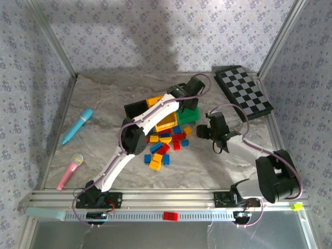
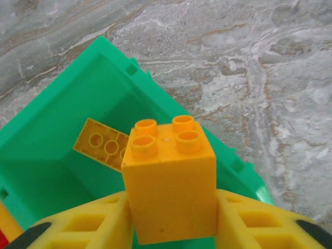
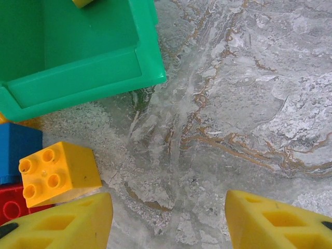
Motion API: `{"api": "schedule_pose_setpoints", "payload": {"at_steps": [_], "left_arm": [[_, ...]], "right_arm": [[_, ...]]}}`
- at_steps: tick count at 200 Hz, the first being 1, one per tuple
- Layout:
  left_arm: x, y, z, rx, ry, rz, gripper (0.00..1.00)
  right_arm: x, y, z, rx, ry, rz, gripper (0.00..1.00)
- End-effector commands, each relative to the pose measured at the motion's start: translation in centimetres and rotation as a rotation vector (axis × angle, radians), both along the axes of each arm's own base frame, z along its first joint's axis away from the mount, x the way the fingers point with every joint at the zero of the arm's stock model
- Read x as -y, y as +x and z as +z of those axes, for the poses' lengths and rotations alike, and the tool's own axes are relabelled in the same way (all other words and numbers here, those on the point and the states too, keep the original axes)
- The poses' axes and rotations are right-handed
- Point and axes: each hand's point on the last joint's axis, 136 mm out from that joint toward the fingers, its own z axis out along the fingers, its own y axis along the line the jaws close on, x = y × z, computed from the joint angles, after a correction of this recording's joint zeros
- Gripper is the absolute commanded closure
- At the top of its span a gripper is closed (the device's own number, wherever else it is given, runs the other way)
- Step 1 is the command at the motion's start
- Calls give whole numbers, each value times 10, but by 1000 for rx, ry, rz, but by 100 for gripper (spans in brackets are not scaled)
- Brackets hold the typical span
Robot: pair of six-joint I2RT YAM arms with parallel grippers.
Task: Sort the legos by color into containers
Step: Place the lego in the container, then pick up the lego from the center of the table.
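Your left gripper (image 2: 174,220) is clamped on a yellow-orange brick (image 2: 169,181); the green bin (image 2: 52,119) lies below, apparently just ahead. Your right gripper (image 3: 171,223) stands apart, empty. Centre the brick over the bin's well before you release.

Our left arm (image 1: 129,140) is stretched way out over the surface (image 1: 104,104), elbow bent and wrist tipped down. The left gripper (image 2: 171,220) has a brick (image 2: 168,176) sitting between its fingers (image 2: 88,223), touching both. Our right arm (image 1: 249,150) is folded in closer. The right gripper (image 3: 168,223) hangs low, fingers (image 3: 280,218) spread apart.
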Motion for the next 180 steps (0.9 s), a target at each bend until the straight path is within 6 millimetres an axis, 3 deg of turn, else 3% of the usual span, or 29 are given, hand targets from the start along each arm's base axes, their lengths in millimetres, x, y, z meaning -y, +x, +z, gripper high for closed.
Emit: {"api": "schedule_pose_setpoints", "payload": {"at_steps": [1,32,69,100,114,149,180], "left_arm": [[-12,4,15,5,19,-3,41],[-18,-7,28,8,25,-7,28],[-28,-36,56,68,9,-11,28],[-54,-66,63,108,-45,30,28],[-67,-80,58,100,-96,62,28],[-99,-115,12,43,-188,135,28],[-122,-137,-4,35,-220,193,28]], "right_arm": [[-1,-1,3,10,19,-3,39],[-4,-1,3,8,21,4,39],[-13,-2,2,8,32,31,39],[-21,-2,3,10,54,58,39],[-26,-3,3,8,68,79,39],[-45,-6,-1,-13,97,144,38],[-61,-7,-3,-25,96,200,38]]}}
